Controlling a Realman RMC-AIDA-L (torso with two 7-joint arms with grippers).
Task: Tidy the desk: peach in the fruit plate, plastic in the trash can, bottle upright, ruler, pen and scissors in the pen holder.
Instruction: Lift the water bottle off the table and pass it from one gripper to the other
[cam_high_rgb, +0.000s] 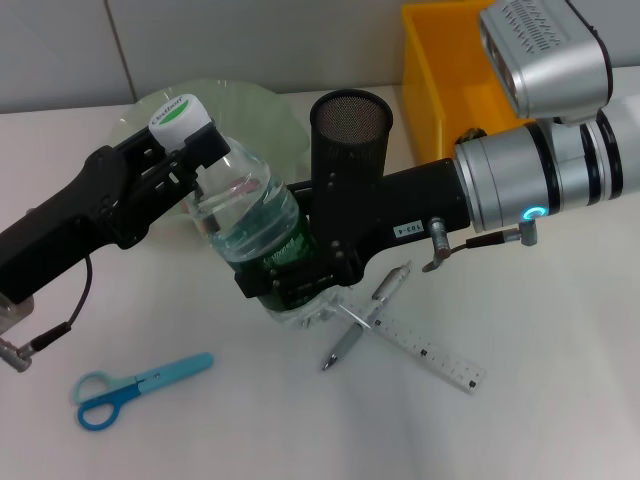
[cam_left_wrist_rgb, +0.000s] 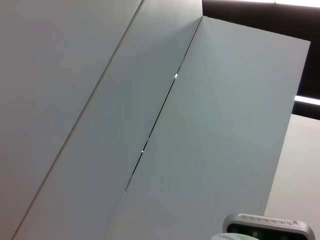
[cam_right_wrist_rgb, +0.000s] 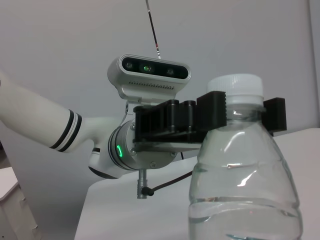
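Observation:
A clear water bottle (cam_high_rgb: 245, 215) with a white cap and green label is held tilted above the table, between both grippers. My left gripper (cam_high_rgb: 190, 150) is shut on its neck just under the cap, as the right wrist view (cam_right_wrist_rgb: 245, 112) also shows. My right gripper (cam_high_rgb: 295, 278) is shut around the bottle's lower body at the label. The black mesh pen holder (cam_high_rgb: 350, 140) stands right behind the bottle. Blue scissors (cam_high_rgb: 135, 385) lie at the front left. A silver pen (cam_high_rgb: 365, 320) lies across a clear ruler (cam_high_rgb: 430, 352) to the right of the bottle. No peach shows.
A pale green plate (cam_high_rgb: 260, 110) sits at the back, behind the bottle and my left gripper. A yellow bin (cam_high_rgb: 440, 70) stands at the back right, partly hidden by my right arm. The left wrist view shows mostly wall panels.

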